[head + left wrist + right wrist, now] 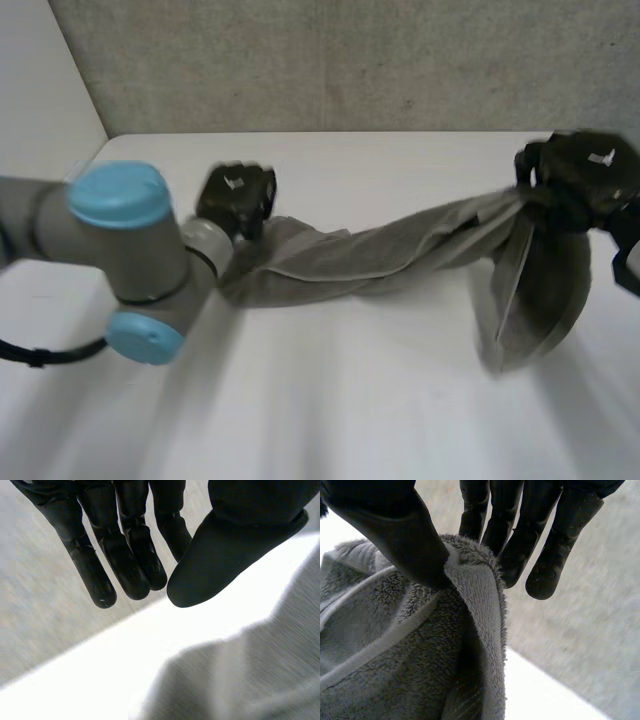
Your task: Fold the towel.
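On the table [350,420]: a grey towel [380,255] is lying bunched into a long, rope-like band, running from just beside the left hand [236,198] across to the right hand [580,175].
Towel, left end: this end is resting on the white surface, spreading a little wider, with one hemmed edge showing along its upper fold. The head view is not showing whether it is touching the left hand.
Towel, right end: this end is being gathered up into the right hand. Below the hand a broad loop of cloth is drooping toward the table. Whether the loop is touching the surface cannot be told.
Left hand: it is hovering at the towel's left end, on the far side of the cloth. In the left wrist view its fingers [102,582] are reaching out straight and close together, and the thumb [220,555] is standing apart from them. Nothing is lying between them, and the towel is showing below the palm, clear of the fingertips.
Right hand: it is clamping the towel. In the right wrist view the thumb [405,535] is pressing one folded edge of the fluffy cloth against the fingers [520,545], with the hem running between them.
Left arm [110,240]: it is reaching in from the near left, its light-blue caps facing the camera, with the wrist just beside the towel's left end.
Wall [350,60]: a grey, rough-textured panel is standing behind the far edge of the table.
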You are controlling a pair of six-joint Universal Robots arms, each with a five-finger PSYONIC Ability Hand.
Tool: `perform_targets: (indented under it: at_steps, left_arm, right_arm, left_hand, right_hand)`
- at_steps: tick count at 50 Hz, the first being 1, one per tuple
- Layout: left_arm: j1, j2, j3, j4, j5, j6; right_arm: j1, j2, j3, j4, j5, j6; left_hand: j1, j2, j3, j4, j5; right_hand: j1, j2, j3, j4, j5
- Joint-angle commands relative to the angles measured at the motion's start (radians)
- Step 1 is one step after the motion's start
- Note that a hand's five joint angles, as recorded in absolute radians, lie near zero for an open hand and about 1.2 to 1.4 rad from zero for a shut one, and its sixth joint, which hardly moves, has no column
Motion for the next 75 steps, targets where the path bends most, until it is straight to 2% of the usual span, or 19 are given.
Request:
perform_targets:
  at_steps: [1, 4, 6, 11, 17, 19, 20, 22, 33, 38, 45, 50, 64, 66, 67, 69, 70, 71, 75]
  left_arm:
    - [0.037, 0.295, -0.058, 0.002, 0.002, -0.004]
    - [0.040, 0.418, -0.076, 0.002, -0.001, -0.006]
    - [0.044, 0.500, -0.097, 0.000, 0.000, -0.006]
    - [0.040, 0.545, -0.166, -0.002, 0.000, -0.006]
    - [0.031, 0.522, -0.262, 0.008, 0.006, -0.006]
    - [0.009, 0.429, -0.300, 0.020, 0.020, -0.009]
    - [0.009, 0.429, -0.300, 0.020, 0.020, -0.009]
    - [-0.050, 0.305, -0.286, 0.026, 0.044, -0.019]
    - [-0.141, -0.057, -0.103, 0.021, 0.058, -0.101]
    - [-0.173, -0.153, -0.021, 0.021, 0.060, -0.113]
    - [-0.190, -0.222, 0.045, 0.023, 0.088, -0.116]
    - [-0.204, -0.246, 0.054, 0.026, 0.140, -0.119]
    - [-0.206, -0.285, 0.097, 0.028, 0.140, -0.133]
    - [-0.207, -0.291, 0.108, 0.028, 0.141, -0.153]
    - [-0.207, -0.291, 0.108, 0.028, 0.141, -0.153]
    - [-0.209, -0.292, 0.117, 0.029, 0.141, -0.179]
    - [-0.209, -0.292, 0.117, 0.029, 0.141, -0.179]
    - [-0.206, -0.291, 0.117, 0.034, 0.137, -0.188]
    - [-0.196, -0.271, 0.114, 0.041, 0.105, -0.188]
  right_arm:
    - [-0.005, -0.117, -0.088, 0.012, -0.004, 0.134]
    - [-0.005, -0.140, -0.156, 0.067, -0.033, 0.255]
    - [-0.015, -0.139, -0.238, 0.181, -0.088, 0.331]
    - [-0.031, -0.107, -0.277, 0.280, -0.154, 0.333]
    - [-0.031, -0.088, -0.226, 0.271, -0.162, 0.289]
    - [-0.022, -0.088, -0.196, 0.269, -0.160, 0.260]
    - [-0.022, -0.088, -0.196, 0.269, -0.160, 0.259]
    - [-0.015, -0.090, -0.176, 0.269, -0.162, 0.236]
    - [-0.005, -0.130, -0.145, 0.271, -0.163, 0.230]
    - [-0.008, -0.163, -0.127, 0.271, -0.165, 0.236]
    - [-0.009, -0.205, -0.111, 0.268, -0.163, 0.259]
    - [-0.015, -0.275, -0.110, 0.220, -0.162, 0.360]
    - [-0.046, -0.387, -0.093, 0.179, -0.179, 0.477]
    - [-0.046, -0.406, -0.088, 0.177, -0.179, 0.480]
    - [-0.046, -0.406, -0.088, 0.177, -0.179, 0.480]
    - [-0.046, -0.410, -0.082, 0.177, -0.179, 0.480]
    - [-0.046, -0.410, -0.082, 0.177, -0.179, 0.480]
    - [-0.046, -0.410, -0.079, 0.174, -0.177, 0.480]
    - [-0.049, -0.398, -0.078, 0.167, -0.176, 0.479]
  left_hand:
    - [0.218, 0.180, 0.181, 0.179, 0.202]
    - [0.218, 0.180, 0.181, 0.179, 0.202]
    - [0.218, 0.180, 0.181, 0.179, 0.202]
    - [0.218, 0.180, 0.181, 0.179, 0.202]
    - [0.198, 0.160, 0.161, 0.159, 0.181]
    - [-0.243, -0.281, -0.280, -0.282, -0.260]
    - [-0.245, -0.283, -0.282, -0.284, -0.262]
    - [-0.591, -0.628, -0.627, -0.629, -0.607]
    - [-0.753, -0.791, -0.790, -0.792, -0.770]
    - [-0.768, -0.806, -0.805, -0.807, -0.784]
    - [-0.765, -0.803, -0.802, -0.804, -0.782]
    - [-0.753, -0.791, -0.790, -0.792, -0.770]
    - [-0.651, -0.688, -0.687, -0.689, -0.667]
    - [-0.470, -0.507, -0.506, -0.509, -0.486]
    - [-0.469, -0.506, -0.505, -0.507, -0.485]
    - [0.010, -0.027, -0.026, -0.028, -0.006]
    - [0.013, -0.025, -0.024, -0.026, -0.004]
    - [0.216, 0.178, 0.179, 0.177, 0.200]
    - [0.218, 0.180, 0.181, 0.179, 0.202]
  right_hand:
    - [0.110, 0.081, 0.073, 0.065, 0.096]
    - [0.110, 0.081, 0.073, 0.065, 0.096]
    - [0.110, 0.081, 0.073, 0.065, 0.096]
    - [0.110, 0.081, 0.073, 0.065, 0.096]
    - [0.110, 0.081, 0.073, 0.065, 0.096]
    - [0.110, 0.081, 0.073, 0.065, 0.096]
    - [0.110, 0.081, 0.073, 0.065, 0.096]
    - [0.110, 0.081, 0.073, 0.065, 0.096]
    - [0.110, 0.081, 0.073, 0.065, 0.096]
    - [0.110, 0.081, 0.073, 0.065, 0.096]
    - [0.110, 0.081, 0.073, 0.065, 0.096]
    - [0.110, 0.081, 0.073, 0.065, 0.096]
    - [0.110, 0.081, 0.073, 0.065, 0.096]
    - [0.110, 0.081, 0.073, 0.065, 0.096]
    - [0.110, 0.081, 0.073, 0.065, 0.096]
    - [0.110, 0.081, 0.073, 0.065, 0.096]
    - [0.110, 0.081, 0.073, 0.065, 0.096]
    - [0.110, 0.081, 0.073, 0.065, 0.096]
    - [0.110, 0.081, 0.073, 0.065, 0.096]
